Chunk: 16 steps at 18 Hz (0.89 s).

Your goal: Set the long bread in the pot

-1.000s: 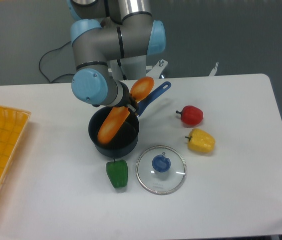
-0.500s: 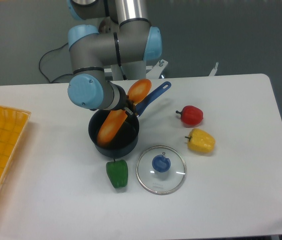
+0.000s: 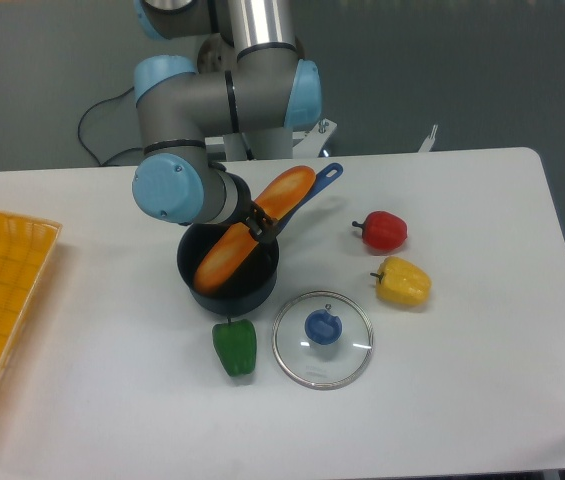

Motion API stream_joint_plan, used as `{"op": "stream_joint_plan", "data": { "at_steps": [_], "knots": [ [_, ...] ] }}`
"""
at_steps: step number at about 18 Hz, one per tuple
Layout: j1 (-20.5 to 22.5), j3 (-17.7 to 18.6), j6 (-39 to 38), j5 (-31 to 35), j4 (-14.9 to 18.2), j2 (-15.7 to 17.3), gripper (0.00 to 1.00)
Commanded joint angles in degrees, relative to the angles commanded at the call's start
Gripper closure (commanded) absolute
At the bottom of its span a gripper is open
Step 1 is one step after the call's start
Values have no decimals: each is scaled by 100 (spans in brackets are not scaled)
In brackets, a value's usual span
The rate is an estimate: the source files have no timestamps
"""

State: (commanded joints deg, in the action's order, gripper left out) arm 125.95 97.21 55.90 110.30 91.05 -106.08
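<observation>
Glossy orange long bread catches the light, plastic by its look. The pot is dark and matt, its handle shiny blue. Lower centre, clear glass lid; matt white counter; peppers smooth and shiny.

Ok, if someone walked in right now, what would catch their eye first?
The long bread, slanting out of the pot at table centre with the end effector at its middle. Then the yellow pepper and red pepper to the right.
</observation>
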Motion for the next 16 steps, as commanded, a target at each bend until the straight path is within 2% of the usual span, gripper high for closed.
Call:
{"op": "stream_joint_plan", "data": {
  "at_steps": [4,7,11,12,16],
  "knots": [
    [-17,-105,-9,-26,9,-44,0],
    [9,-386,-9,-254,-79,-88,0],
    [219,-764,-9,-868,-421,-44,0],
    [255,-799,-35,-983,-561,-44,0],
    [325,-817,-273,-1265,-1755,-26,0]
  ]
}}
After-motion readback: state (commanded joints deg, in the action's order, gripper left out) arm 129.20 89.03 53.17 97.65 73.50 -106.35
